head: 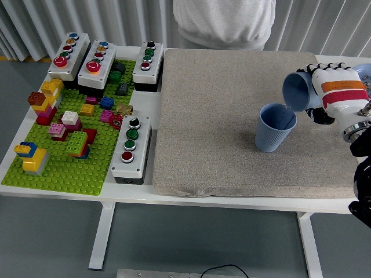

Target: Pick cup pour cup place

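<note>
A light blue cup (274, 128) stands upright on the grey mat (232, 116), right of the mat's middle. Over its right rim my right hand (324, 92) holds a second blue cup (298, 91) tipped on its side, mouth facing left and down. A thin stream runs from the tipped cup's lip into the standing cup. The white fingers (328, 73) wrap around the tipped cup's body and hide its base. My left arm does not show.
A green baseplate (64, 150) with several coloured bricks fills the table's left. Three button boxes (95, 61) line the back left and another (130, 149) lies beside the mat. A person in a light top (225, 20) stands at the far side.
</note>
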You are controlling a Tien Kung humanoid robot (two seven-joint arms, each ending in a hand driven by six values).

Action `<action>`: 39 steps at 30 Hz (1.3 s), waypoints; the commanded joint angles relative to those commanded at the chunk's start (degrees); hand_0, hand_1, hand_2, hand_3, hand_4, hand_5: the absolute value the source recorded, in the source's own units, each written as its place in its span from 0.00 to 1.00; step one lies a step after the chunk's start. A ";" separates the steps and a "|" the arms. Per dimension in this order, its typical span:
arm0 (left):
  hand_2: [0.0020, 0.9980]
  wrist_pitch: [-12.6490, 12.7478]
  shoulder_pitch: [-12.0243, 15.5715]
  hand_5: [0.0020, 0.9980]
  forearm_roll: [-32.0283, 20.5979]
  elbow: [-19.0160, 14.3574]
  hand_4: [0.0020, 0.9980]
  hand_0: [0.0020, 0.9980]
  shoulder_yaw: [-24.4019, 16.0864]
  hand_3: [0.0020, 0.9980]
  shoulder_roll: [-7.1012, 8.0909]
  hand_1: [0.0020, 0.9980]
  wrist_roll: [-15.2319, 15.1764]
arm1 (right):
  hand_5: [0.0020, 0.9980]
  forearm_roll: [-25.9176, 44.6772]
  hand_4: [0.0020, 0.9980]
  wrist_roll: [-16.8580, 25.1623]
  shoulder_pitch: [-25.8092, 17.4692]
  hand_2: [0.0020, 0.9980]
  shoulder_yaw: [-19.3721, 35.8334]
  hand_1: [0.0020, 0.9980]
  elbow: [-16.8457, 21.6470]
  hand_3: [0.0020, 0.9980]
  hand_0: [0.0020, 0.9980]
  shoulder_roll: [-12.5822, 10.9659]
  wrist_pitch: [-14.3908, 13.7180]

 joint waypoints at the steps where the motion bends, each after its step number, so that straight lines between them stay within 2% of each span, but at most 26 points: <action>1: 0.80 0.00 -0.01 0.92 0.06 0.00 0.52 0.74 -0.01 0.67 0.00 0.73 0.01 | 0.00 -0.02 0.67 0.00 0.01 0.57 0.01 0.69 -0.01 0.66 0.85 0.00 0.04; 17: 0.80 0.05 0.07 0.92 0.66 0.01 0.52 0.74 -0.74 0.67 -0.06 0.73 0.15 | 0.00 0.50 0.66 0.00 -0.22 0.57 0.31 0.69 -0.03 0.65 0.85 0.09 -0.85; 27: 0.80 0.05 0.33 0.92 0.30 -0.01 0.52 0.74 -0.28 0.67 -0.04 0.73 0.15 | 0.00 1.68 0.67 0.00 -0.68 0.57 1.38 0.68 -0.30 0.65 0.86 0.60 -3.10; 33: 0.80 0.06 0.53 0.92 0.32 -0.02 0.52 0.74 -0.38 0.67 -0.05 0.73 0.15 | 0.00 1.42 0.66 0.00 -1.25 0.57 3.94 0.68 -0.54 0.65 0.85 1.20 -3.88; 36: 0.80 0.05 0.60 0.93 0.39 -0.04 0.52 0.74 -0.41 0.67 -0.04 0.73 0.15 | 0.00 1.84 0.66 0.00 -1.60 0.56 5.07 0.68 -0.77 0.64 0.84 1.38 -5.05; 39: 0.80 0.06 0.51 0.93 0.39 -0.05 0.52 0.74 -0.43 0.67 -0.08 0.73 0.14 | 0.00 3.64 0.66 0.00 -2.19 0.56 7.03 0.68 -1.19 0.64 0.84 1.51 -7.62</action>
